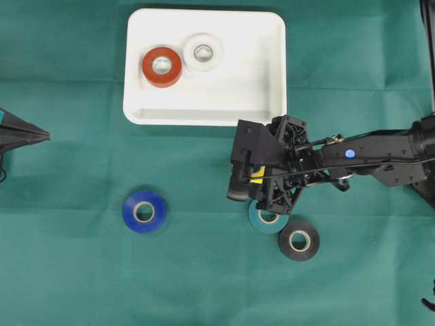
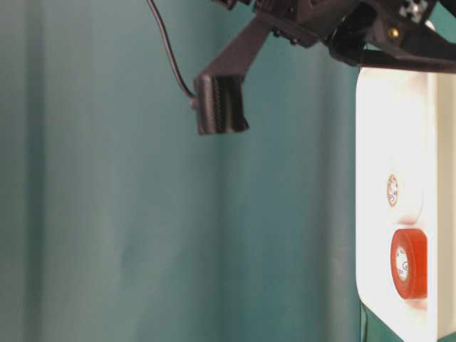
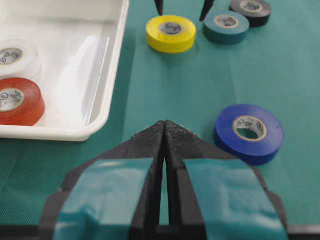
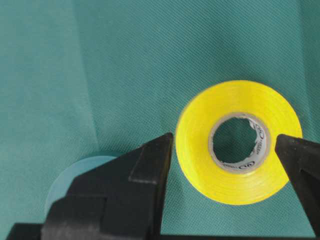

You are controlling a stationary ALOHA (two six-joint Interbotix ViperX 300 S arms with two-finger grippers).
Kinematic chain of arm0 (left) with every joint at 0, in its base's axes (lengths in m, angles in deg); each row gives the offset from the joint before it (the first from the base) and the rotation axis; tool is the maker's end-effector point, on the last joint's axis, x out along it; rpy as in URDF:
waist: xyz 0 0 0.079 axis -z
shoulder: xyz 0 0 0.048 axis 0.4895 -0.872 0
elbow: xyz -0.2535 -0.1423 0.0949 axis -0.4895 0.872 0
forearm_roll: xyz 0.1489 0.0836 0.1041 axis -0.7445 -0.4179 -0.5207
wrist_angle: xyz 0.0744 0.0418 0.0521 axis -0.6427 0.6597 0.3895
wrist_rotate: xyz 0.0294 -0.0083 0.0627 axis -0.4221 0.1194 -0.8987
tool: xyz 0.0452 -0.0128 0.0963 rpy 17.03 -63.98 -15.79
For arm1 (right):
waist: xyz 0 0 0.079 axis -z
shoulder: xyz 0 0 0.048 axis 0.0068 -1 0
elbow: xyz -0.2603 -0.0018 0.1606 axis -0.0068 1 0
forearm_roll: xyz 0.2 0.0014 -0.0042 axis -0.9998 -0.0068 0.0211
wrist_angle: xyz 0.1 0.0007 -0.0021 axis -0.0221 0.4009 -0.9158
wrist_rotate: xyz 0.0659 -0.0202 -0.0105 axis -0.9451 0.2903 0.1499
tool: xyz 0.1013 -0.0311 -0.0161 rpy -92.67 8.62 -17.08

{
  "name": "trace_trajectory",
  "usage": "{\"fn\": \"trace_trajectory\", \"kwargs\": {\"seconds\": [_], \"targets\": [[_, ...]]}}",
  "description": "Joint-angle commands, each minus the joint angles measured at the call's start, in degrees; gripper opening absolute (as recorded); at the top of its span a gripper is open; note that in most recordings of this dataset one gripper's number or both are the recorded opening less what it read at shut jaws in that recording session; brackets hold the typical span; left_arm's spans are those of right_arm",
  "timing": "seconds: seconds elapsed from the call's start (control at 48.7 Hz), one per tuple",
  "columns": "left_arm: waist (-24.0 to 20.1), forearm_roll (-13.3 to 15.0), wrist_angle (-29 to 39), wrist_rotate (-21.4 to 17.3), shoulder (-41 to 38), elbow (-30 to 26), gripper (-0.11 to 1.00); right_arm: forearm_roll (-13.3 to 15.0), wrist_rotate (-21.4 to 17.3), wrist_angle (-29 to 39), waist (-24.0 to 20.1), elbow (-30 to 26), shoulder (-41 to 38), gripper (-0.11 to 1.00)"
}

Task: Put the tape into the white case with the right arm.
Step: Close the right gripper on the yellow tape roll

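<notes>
The right tool [image 4: 222, 150] is hanging released, its fingers straddling the yellow tape [image 4: 239, 141] unevenly, so closing now risks shoving it sideways rather than gripping it.

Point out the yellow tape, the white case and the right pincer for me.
yellow tape [image 4: 200, 165]: right wrist view, lower-left face of roll.
white case [image 1: 272, 61]: overhead view, bare floor near right wall.
right pincer [image 3: 182, 11]: left wrist view, midway between fingertips.
</notes>
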Motion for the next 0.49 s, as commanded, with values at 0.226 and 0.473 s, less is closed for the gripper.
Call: {"fn": "trace_trajectory", "kwargs": {"seconds": [0.226, 0.473], "targets": [[-0.2, 0.0, -0.5, 0.0, -0.4, -0.7, 0.0, -0.4, -2.1, 0.9, -0.7, -2.4, 0.0, 0.5], [-0.2, 0.0, -0.6, 0.0, -0.4, -0.7, 0.0, -0.4, -2.3, -0.8, -1.1, -2.4, -2.1, 0.5]]}}
